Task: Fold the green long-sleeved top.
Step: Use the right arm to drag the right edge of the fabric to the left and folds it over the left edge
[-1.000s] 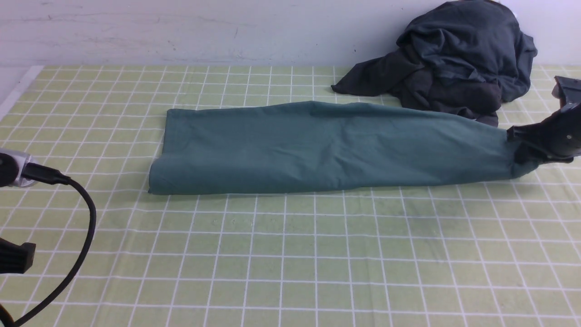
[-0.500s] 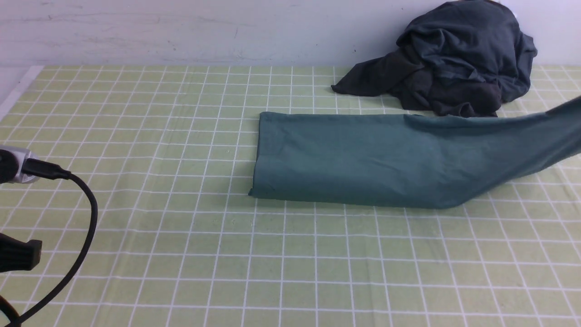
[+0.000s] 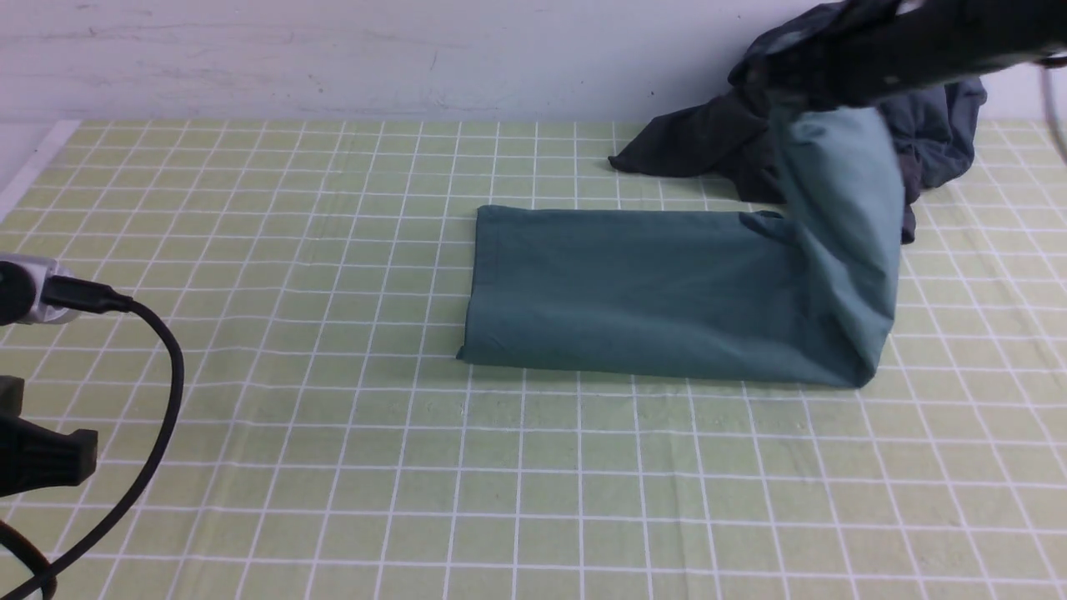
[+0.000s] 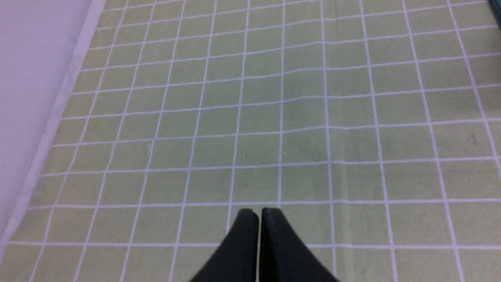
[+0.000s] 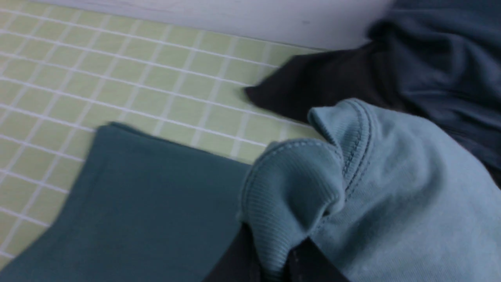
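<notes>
The green long-sleeved top (image 3: 650, 292) lies as a long folded strip on the checked table cloth. Its right end (image 3: 842, 208) is raised and bent back over the flat part. My right gripper (image 3: 783, 92), blurred at the top right, is shut on that raised end. In the right wrist view the right gripper (image 5: 274, 258) pinches the stitched hem, with the flat part of the top (image 5: 148, 203) below. My left gripper (image 4: 259, 213) is shut on nothing and hovers over bare cloth far to the left.
A dark charcoal-grey garment (image 3: 692, 146) is heaped at the back right against the wall, partly behind the raised end, and shows again as a dark heap (image 5: 438, 58). The left arm and its cable (image 3: 158, 367) sit at the left edge. The table's left border (image 3: 33, 167) is near.
The right gripper dragged the top to the right, then lifted its right end up and swung it back leftward over the strip. The left arm has barely moved.
</notes>
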Motion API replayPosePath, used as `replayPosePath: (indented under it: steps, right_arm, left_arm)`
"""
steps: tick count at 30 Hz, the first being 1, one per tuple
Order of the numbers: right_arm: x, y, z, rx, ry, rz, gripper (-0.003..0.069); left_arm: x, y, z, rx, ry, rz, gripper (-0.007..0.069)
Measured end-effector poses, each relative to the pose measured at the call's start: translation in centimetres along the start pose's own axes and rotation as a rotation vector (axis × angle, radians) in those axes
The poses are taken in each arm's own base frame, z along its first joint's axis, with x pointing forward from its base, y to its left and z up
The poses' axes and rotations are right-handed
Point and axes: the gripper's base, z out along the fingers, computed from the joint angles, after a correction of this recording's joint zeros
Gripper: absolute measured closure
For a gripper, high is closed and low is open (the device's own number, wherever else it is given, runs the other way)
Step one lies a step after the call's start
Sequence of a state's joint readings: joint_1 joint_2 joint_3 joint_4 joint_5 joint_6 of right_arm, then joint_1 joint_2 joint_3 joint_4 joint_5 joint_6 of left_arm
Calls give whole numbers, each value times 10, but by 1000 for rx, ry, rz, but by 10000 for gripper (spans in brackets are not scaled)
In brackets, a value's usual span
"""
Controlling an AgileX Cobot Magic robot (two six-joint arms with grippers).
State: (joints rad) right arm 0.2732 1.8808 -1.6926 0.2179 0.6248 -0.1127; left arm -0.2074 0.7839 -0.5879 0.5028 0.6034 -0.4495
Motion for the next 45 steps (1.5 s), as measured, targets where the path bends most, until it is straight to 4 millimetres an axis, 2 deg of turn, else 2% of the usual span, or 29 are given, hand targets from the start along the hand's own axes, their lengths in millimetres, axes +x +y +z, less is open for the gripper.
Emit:
replayPosePath:
  steps: [3, 6, 7, 10, 13, 18, 21, 23, 26, 28, 32, 33, 35, 38, 40, 42, 43, 45]
  right_arm:
    - [4, 40, 33, -88, 52, -24, 648]
    - [12, 70, 62, -149, 115, -39, 648]
    - [16, 72, 67, -152, 131, -38, 648]
    - [25, 102, 92, -199, 189, -58, 633]
    - [35, 118, 107, -214, 232, -84, 575]
    - [40, 124, 114, -220, 266, -97, 412]
    - [38, 124, 113, -216, 259, -98, 355]
    - [38, 124, 113, -214, 259, -100, 342]
    - [42, 123, 117, -212, 268, -100, 356]
    - [54, 123, 130, -217, 302, -85, 413]
    - [69, 126, 144, -238, 344, -49, 486]
    - [80, 132, 152, -254, 369, -34, 521]
    - [85, 136, 155, -263, 374, -36, 543]
    - [85, 151, 151, -284, 360, -66, 565]
    - [77, 156, 139, -301, 355, -110, 566]
    - [62, 157, 118, -310, 350, -175, 566]
    - [61, 157, 115, -310, 349, -184, 567]
    - [32, 154, 72, -301, 331, -306, 568]
  left_arm:
    - [1, -2, 0, 18, 9, -29, 628]
    - [1, -2, 0, 26, 13, -43, 628]
    - [1, -2, 0, 26, 14, -43, 628]
    - [2, -3, 0, 33, 20, -55, 628]
    - [2, -3, 0, 35, 24, -60, 628]
    - [2, -4, 0, 38, 27, -66, 628]
    - [3, -4, 0, 40, 38, -75, 628]
    - [4, -4, 0, 42, 44, -81, 628]
    - [4, -4, 0, 43, 44, -82, 628]
    - [4, -4, 0, 43, 45, -82, 628]
    - [4, -4, 0, 44, 44, -82, 628]
    - [4, -4, 0, 44, 43, -81, 628]
    - [4, -4, 0, 45, 41, -78, 628]
    - [3, -3, -4, 44, 16, -15, 628]
    - [2, -2, -14, 53, -30, 40, 628]
    - [1, 1, -34, 74, -129, 82, 628]
    - [0, 1, -36, 79, -144, 88, 628]
    - [7, 3, -62, 117, -328, 147, 628]
